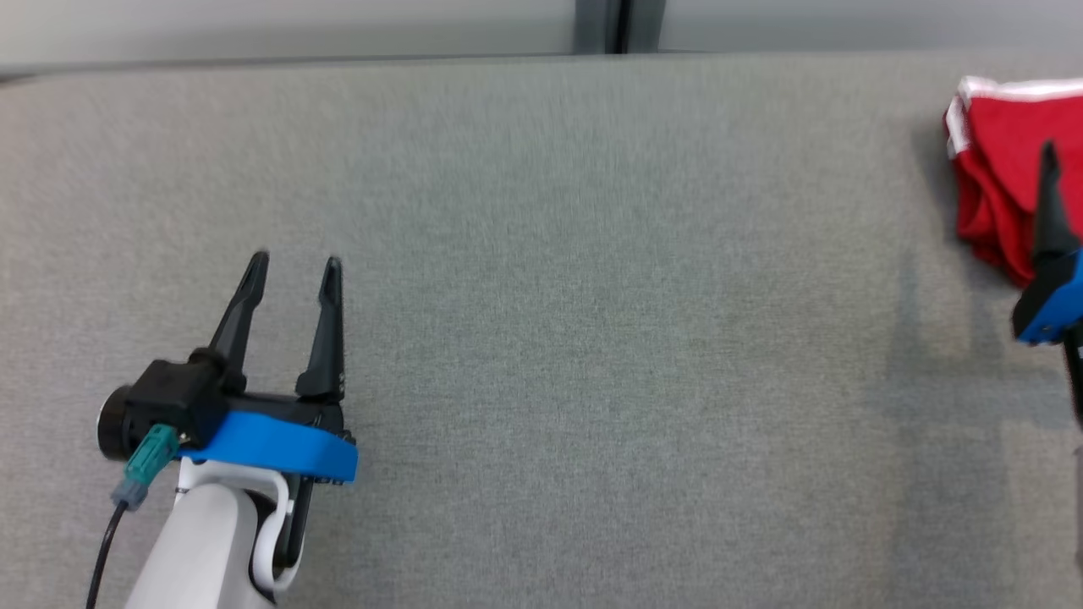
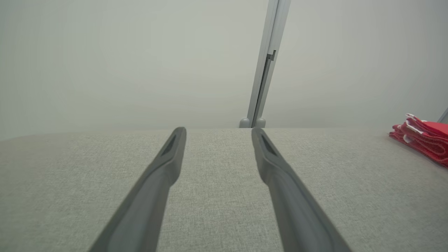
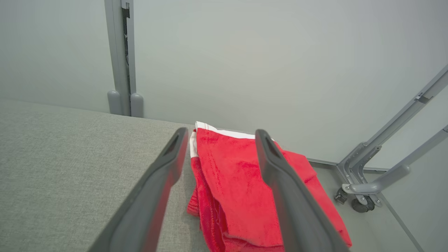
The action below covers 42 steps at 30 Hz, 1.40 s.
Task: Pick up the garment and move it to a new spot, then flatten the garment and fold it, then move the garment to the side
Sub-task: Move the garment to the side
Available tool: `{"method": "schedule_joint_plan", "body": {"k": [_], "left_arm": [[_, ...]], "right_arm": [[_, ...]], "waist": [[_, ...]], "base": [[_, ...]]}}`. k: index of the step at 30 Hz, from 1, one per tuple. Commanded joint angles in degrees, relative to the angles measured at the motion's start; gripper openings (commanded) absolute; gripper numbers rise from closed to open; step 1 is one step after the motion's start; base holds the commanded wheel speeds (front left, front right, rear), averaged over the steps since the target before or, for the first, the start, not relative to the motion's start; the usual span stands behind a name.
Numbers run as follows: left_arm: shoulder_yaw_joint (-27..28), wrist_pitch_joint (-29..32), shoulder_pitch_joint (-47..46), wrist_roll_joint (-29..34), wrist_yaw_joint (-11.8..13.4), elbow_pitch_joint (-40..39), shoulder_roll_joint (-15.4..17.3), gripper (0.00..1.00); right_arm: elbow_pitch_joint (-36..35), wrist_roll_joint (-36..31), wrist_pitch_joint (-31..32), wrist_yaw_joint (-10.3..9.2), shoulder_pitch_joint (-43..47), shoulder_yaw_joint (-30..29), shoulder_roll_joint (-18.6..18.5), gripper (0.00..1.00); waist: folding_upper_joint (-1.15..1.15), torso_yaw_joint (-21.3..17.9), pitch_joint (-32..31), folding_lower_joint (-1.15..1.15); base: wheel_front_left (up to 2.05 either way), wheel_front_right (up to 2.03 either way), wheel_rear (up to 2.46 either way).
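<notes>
As the garment (image 3: 231,175) lies in a compact red stack at the far right corner of the counter (image 1: 592,296), the moving, flattening and folding steps are judged done. Several layers are seen at its near edge, with white trim (image 3: 224,132) along the far edge. The layers look somewhat loose, and the neatness of the fold cannot be settled from these views. The placing to the side is also judged complete, since the stack is set well apart from the bare middle of the counter.

The right end effector (image 3: 220,138) is held just above the garment with its fingers (image 3: 280,182) spread. Nothing is pinched between them, and whether a fingertip touches the cloth cannot be told. The left end effector (image 1: 294,266) is spread as well, is empty, and is held over bare counter at the near left, well apart from the garment.

Left to do, by estimate: only the drawing back of the right end effector. No further handling of the garment appears to be called for.
</notes>
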Motion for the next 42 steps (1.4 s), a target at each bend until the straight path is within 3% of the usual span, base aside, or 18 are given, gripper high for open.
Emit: {"method": "schedule_joint_plan", "body": {"k": [1, 11, 21, 28, 42], "left_arm": [[0.59, -0.54, 1.68, -0.51, 0.40, 0.79, -0.20, 1.00], [1.93, -1.48, 7.86, -1.95, 1.54, 4.12, -0.95, 1.00], [2.93, -1.75, 12.85, -2.07, 2.33, 5.22, -0.22, 1.00], [3.55, -1.85, 15.24, -1.39, 2.17, 5.45, -0.44, 1.00], [5.66, -1.85, 17.13, 0.62, 0.88, 6.12, -2.27, 1.00]], "right_arm": [[-2.04, 1.15, -1.19, -0.01, 3.18, 0.91, 0.93, 1.00], [-14.23, 7.74, -2.86, 0.00, 18.90, 6.09, 6.37, 1.00], [-18.67, 10.44, -5.83, 0.00, 30.46, 7.29, 11.88, 1.00], [-18.12, 8.80, -10.84, 0.00, 33.88, 7.94, 12.62, 1.00], [-13.11, 8.80, -11.84, 0.00, 35.27, 7.47, 12.76, 1.00]], "waist": [[0.01, -1.44, -3.20, 0.01], [0.01, -0.20, -11.52, 0.01], [0.01, 0.60, -16.44, 0.01], [0.01, 0.30, -17.26, 0.01], [0.01, 0.02, -18.99, 0.01]], "base": [[0.00, 0.00, 0.00], [0.00, 0.00, 0.00], [0.00, 0.00, 0.00], [0.00, 0.00, 0.00], [0.00, 0.00, 0.00]]}}
